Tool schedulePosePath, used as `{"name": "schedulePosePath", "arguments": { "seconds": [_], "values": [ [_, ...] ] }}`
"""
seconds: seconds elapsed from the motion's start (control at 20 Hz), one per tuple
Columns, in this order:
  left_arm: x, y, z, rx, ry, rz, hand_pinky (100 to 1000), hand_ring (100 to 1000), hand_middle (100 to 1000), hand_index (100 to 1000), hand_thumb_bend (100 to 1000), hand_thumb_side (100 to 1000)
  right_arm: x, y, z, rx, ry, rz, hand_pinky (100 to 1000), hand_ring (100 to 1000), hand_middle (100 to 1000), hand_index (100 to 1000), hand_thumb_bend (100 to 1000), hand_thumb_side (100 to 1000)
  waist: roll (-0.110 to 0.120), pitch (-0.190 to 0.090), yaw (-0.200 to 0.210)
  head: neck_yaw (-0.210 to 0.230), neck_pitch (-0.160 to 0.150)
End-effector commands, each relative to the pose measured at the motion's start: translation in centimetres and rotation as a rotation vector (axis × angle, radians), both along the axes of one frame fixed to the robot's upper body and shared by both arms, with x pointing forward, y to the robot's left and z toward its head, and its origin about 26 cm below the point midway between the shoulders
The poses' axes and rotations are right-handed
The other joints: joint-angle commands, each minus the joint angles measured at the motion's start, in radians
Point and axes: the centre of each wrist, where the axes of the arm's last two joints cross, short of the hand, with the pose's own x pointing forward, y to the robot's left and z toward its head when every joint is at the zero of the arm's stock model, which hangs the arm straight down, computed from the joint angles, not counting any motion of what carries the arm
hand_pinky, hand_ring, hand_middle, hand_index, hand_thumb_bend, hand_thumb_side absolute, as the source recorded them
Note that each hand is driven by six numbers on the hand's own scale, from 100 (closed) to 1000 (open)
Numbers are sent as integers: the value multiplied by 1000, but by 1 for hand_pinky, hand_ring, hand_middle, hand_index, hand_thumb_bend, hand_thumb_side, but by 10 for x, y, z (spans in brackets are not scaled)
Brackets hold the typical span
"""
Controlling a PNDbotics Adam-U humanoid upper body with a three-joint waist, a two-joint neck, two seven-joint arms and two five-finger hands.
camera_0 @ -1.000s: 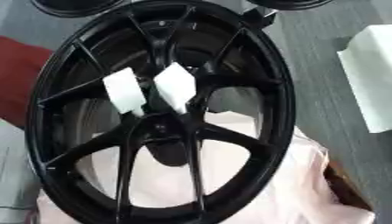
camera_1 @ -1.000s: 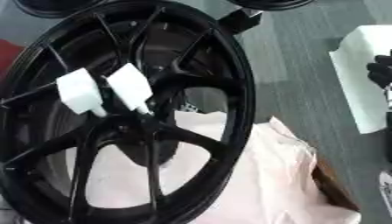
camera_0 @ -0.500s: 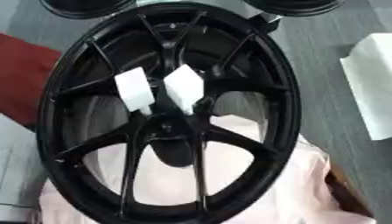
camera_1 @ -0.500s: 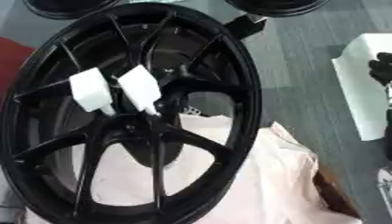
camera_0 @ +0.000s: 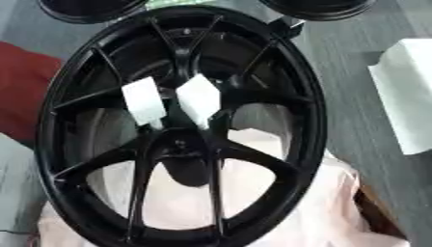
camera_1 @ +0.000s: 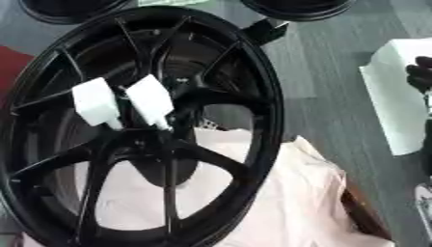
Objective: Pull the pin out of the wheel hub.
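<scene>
At the far left a red patch (camera_0: 21, 91) lies beside the wheel (camera_0: 308, 116), a black rim with spokes that fills most of my view and rests on a pale pink cloth (camera_0: 312, 212). Two white pins (camera_0: 143, 102) stand side by side in the hub (camera_0: 182, 144), their broad white heads tilted up and to the left, their narrow ends going down into the hub just above its centre. The second pin (camera_0: 199, 98) sits just right of the first, nearly touching it. More black rims show at the top edge. Right of the wheel comes grey floor, then a white block (camera_0: 405, 96).

My left hand shows in neither view. My right hand (camera_1: 419, 77) is only a dark shape at the right edge of the right eye view, over the white block, well apart from the wheel; I cannot tell whether its fingers are spread or curled.

I judge the reach has not begun: neither pin is touched. Next I need to bring a hand across to the hub, close the fingers on one white head, and pull along the pin's own tilt, not sideways against the spokes.
</scene>
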Motion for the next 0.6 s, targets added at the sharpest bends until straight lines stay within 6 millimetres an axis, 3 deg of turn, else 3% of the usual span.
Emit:
{"name": "schedulePosePath", "arguments": {
  "seconds": [0.05,0.15,0.3,0.4,0.45,0.6],
  "values": [
    [-9,9,17,56,51,58,951,977,895,951,256,828,-1,-2,10,-16,-27,2,838,784,733,830,100,624,0,-25,-1,1,-14],
    [-9,7,16,43,71,59,940,971,887,946,190,871,-1,-2,10,-13,-27,2,838,783,733,830,100,625,0,-26,-1,3,-16],
    [-9,6,17,21,71,53,932,965,882,940,100,843,-1,-2,10,-13,-28,2,837,783,732,829,100,624,1,-27,-1,5,-14],
    [-9,5,18,9,57,53,919,953,867,930,100,846,-1,-2,10,-13,-29,2,837,783,732,829,100,624,2,-27,-2,6,-14],
    [-9,4,18,1,46,50,902,938,848,918,100,824,-1,-2,10,-13,-30,2,837,782,732,829,100,624,2,-27,-2,5,-13],
    [-10,2,22,-50,-60,75,843,850,749,850,100,637,-1,-3,10,-13,-30,1,837,782,732,829,100,624,2,-26,-3,2,-6]
  ]
}}
